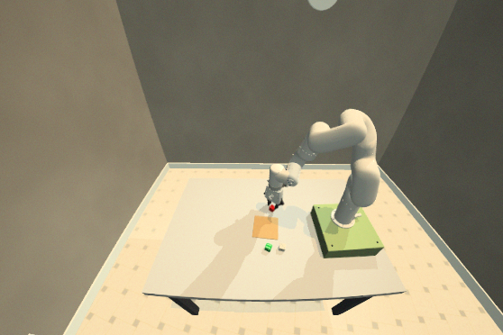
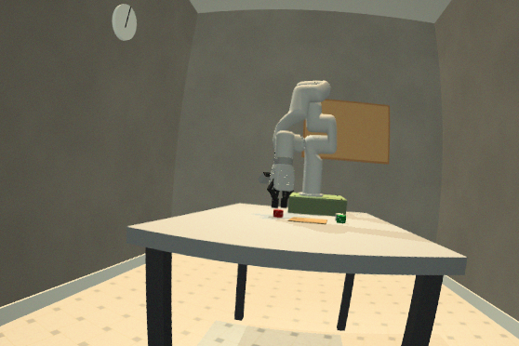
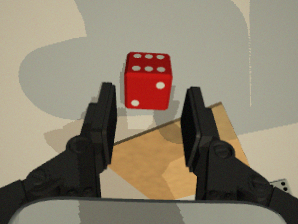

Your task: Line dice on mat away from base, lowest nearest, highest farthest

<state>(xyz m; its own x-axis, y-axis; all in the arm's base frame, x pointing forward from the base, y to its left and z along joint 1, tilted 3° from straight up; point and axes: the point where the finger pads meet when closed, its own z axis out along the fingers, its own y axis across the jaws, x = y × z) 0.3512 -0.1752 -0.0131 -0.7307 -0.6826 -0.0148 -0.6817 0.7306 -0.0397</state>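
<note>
Red and cube-shaped, the die (image 3: 148, 80) is seen in the wrist view lying on the pale grey surface (image 1: 200, 252), ahead of the fingertips and apart from them. Two white pips are shown on its top face, and six on the side facing the camera. No brand, label or writing can be read anywhere in the views.

The black two-fingered hand (image 3: 148, 119) is held half spread, with nothing between its fingers; bare surface and a corner of the flat orange square mat (image 3: 156, 163) are seen through the gap. In the exterior view the hand (image 2: 278, 202) is shown pointing straight down, its tips just above the red die (image 2: 278, 213).

In the top view the red die (image 1: 272, 207) is found just off the mat (image 1: 266, 227) at about twelve o'clock, near but not on it. The small green cube die (image 1: 268, 247) lies just beyond the mat's edge at six o'clock, and the small white cube die (image 1: 281, 247) sits just beside it at three o'clock, a narrow gap left between them. Their pips are too small to be read. All three dice are off the mat. The mat lies flat, at about nine o'clock from the green square base block (image 1: 347, 230) on which the white arm is mounted.
</note>
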